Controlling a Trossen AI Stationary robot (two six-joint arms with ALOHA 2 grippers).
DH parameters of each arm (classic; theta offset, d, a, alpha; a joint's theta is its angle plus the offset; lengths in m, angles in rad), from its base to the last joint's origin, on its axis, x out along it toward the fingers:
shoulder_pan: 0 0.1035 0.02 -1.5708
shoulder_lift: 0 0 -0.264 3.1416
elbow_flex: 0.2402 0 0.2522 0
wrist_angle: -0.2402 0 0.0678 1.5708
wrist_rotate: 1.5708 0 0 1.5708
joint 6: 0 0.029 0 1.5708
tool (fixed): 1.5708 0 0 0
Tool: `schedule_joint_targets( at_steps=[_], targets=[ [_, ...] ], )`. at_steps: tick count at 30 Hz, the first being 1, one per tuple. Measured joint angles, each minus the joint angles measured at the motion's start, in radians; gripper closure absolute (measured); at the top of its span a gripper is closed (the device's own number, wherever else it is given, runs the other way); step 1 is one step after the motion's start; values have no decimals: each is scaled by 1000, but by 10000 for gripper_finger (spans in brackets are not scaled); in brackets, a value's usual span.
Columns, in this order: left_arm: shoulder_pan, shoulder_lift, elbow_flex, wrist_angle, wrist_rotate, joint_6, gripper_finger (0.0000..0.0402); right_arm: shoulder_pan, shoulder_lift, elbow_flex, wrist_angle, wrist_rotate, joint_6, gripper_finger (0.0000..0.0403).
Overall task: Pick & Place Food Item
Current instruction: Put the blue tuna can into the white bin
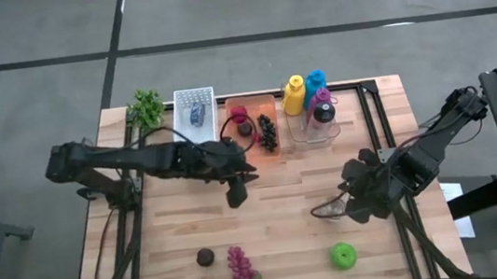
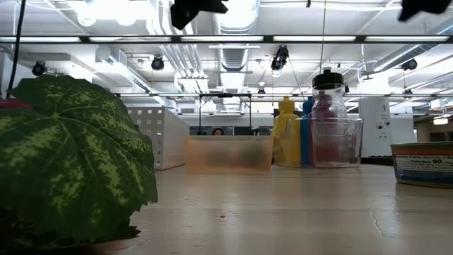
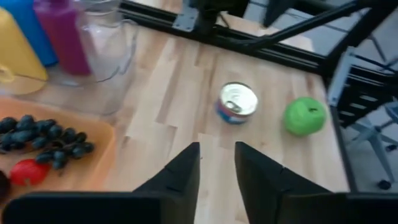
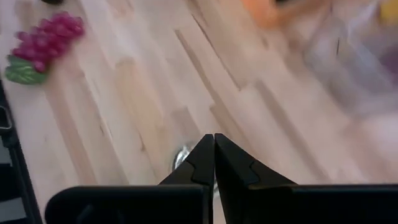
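Note:
A small closed tin can [image 1: 327, 210] stands on the wooden table right of centre, with a green apple [image 1: 343, 256] nearer the front edge. My right gripper [image 4: 213, 155] hangs shut well above the can, whose rim [image 4: 180, 158] peeks out beside the fingers. My left gripper [image 3: 216, 165] hovers open over the table's middle [image 1: 236, 194] with nothing between its fingers, beside the orange tray [image 1: 254, 148]. The tray holds black grapes [image 3: 43, 137] and a red piece [image 3: 28, 171]. The left wrist view shows the can [image 3: 236, 102] and the apple [image 3: 305, 116] farther off.
Purple grapes with a leaf [image 1: 241, 267] and a small brown piece [image 1: 205, 256] lie near the front edge. Yellow, blue and magenta bottles [image 1: 310, 100] stand in a clear container at the back, with a white tray [image 1: 194, 108] and a leafy green [image 1: 144, 107] farther left.

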Motion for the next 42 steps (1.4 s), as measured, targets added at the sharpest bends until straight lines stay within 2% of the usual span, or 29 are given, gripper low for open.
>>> schedule_joint_targets(
  at_steps=[4,9,29,37,42],
  targets=[
    [-36,-14,0,0,0,0,318,-23,-8,-85,6,-80,117,394],
    [-59,-40,0,-2,0,0,334,-58,-11,-186,73,-159,169,394],
    [-90,-135,0,-36,0,0,335,-279,-11,-396,346,-271,132,394],
    [-90,-135,0,-37,-1,50,335,-280,-11,-417,429,-449,110,394],
    [-90,-135,0,-38,-1,50,335,-268,30,-418,469,-470,107,394]
  ],
)
